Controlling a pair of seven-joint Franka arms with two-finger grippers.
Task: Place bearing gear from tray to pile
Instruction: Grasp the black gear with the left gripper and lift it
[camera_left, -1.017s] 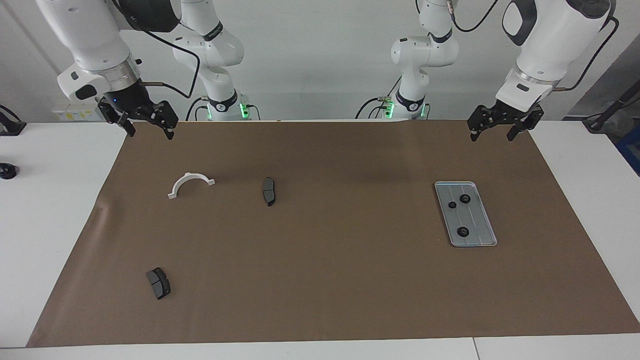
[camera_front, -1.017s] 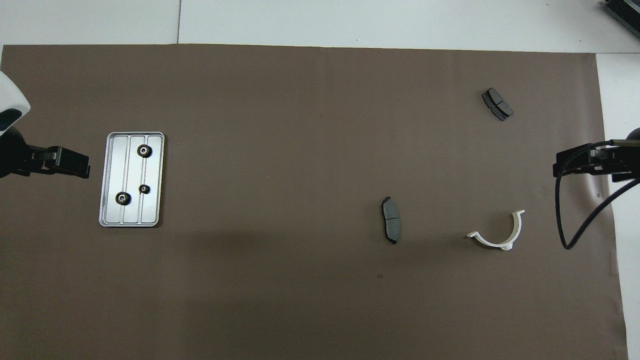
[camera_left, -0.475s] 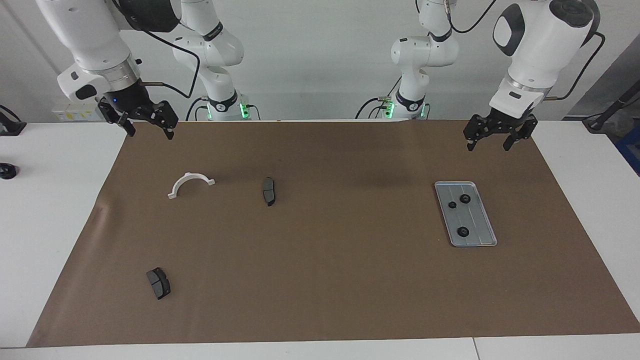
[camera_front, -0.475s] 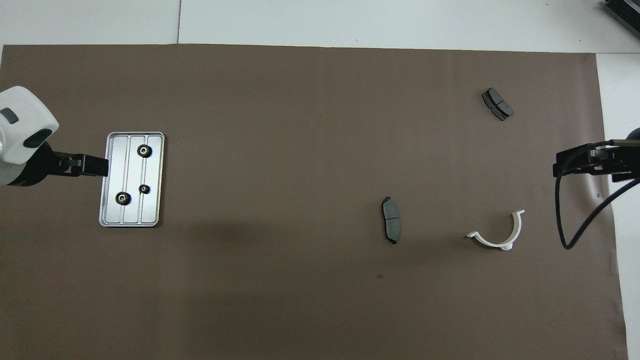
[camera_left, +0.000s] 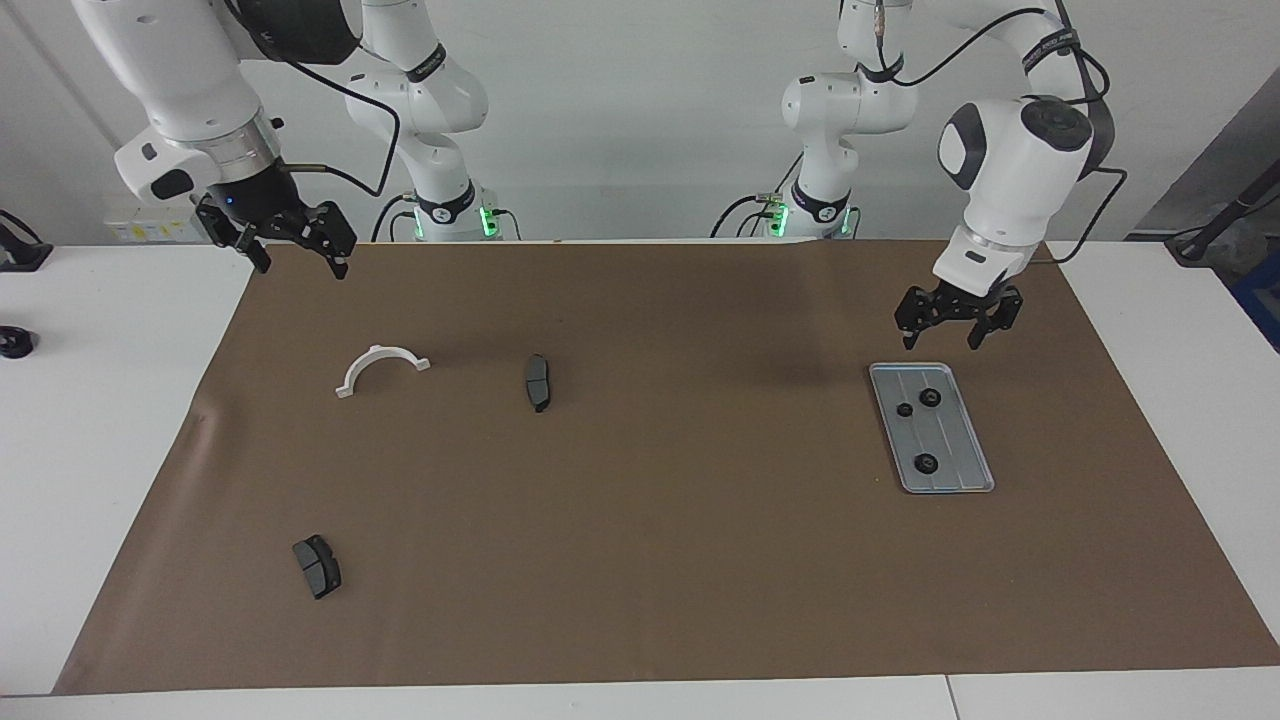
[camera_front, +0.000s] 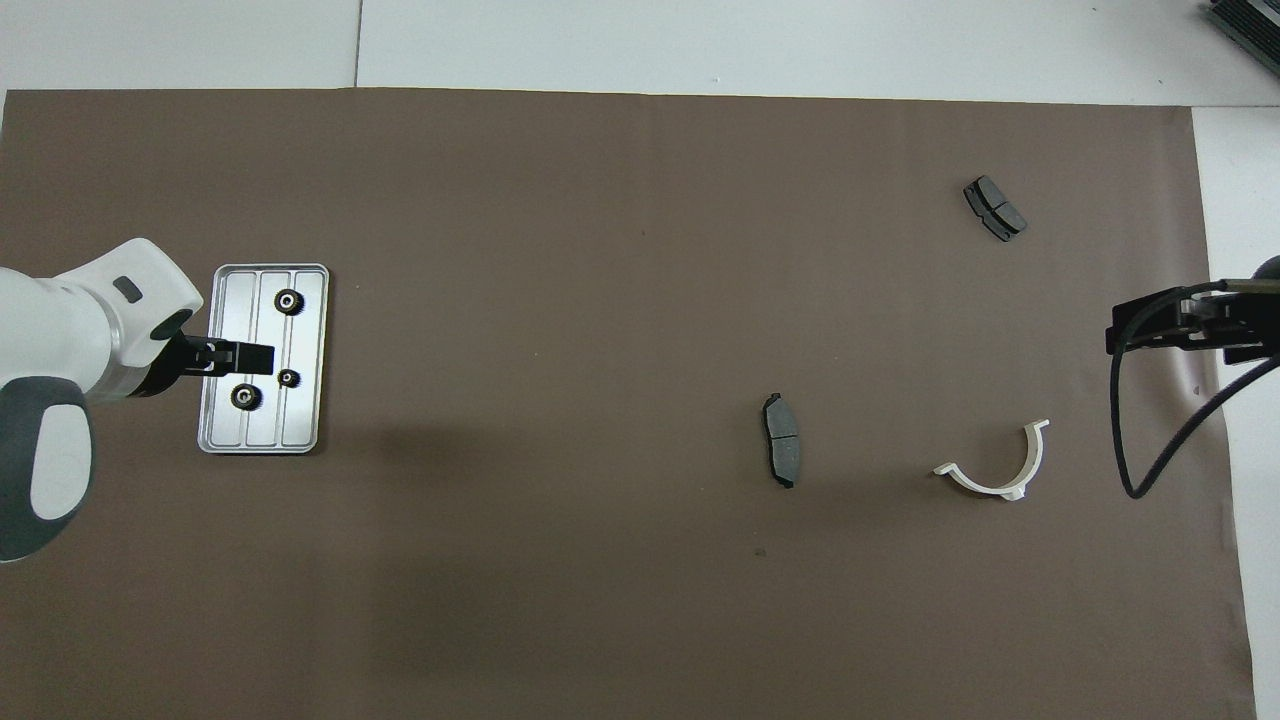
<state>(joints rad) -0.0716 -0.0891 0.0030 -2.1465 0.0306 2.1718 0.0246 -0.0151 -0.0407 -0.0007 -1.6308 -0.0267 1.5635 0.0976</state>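
The silver tray (camera_left: 952, 445) (camera_front: 305, 420) lies toward the left arm's end of the brown mat. On it sit three small black bearing gears (camera_left: 931, 398) (camera_left: 905, 409) (camera_left: 926, 463) (camera_front: 289, 301) (camera_front: 289, 378) (camera_front: 245, 397). My left gripper (camera_left: 940, 343) (camera_front: 255, 355) hangs open and empty over the tray's middle. The pile is a loose scatter toward the right arm's end: a white half-ring bracket (camera_left: 383, 350) (camera_front: 985, 485) and two dark brake pads (camera_left: 538, 381) (camera_left: 317, 566) (camera_front: 782, 439) (camera_front: 994, 208). My right gripper (camera_left: 302, 268) (camera_front: 1125, 335) waits open over the mat's right side.
A brown mat (camera_left: 640, 520) covers most of the white table (camera_left: 100, 420). A small black object (camera_left: 14, 342) sits on the bare table past the right arm's end. The right arm's cable (camera_front: 1150, 470) loops down beside the bracket.
My left arm has swung down over the tray's middle. The right arm and all the parts have stayed put.
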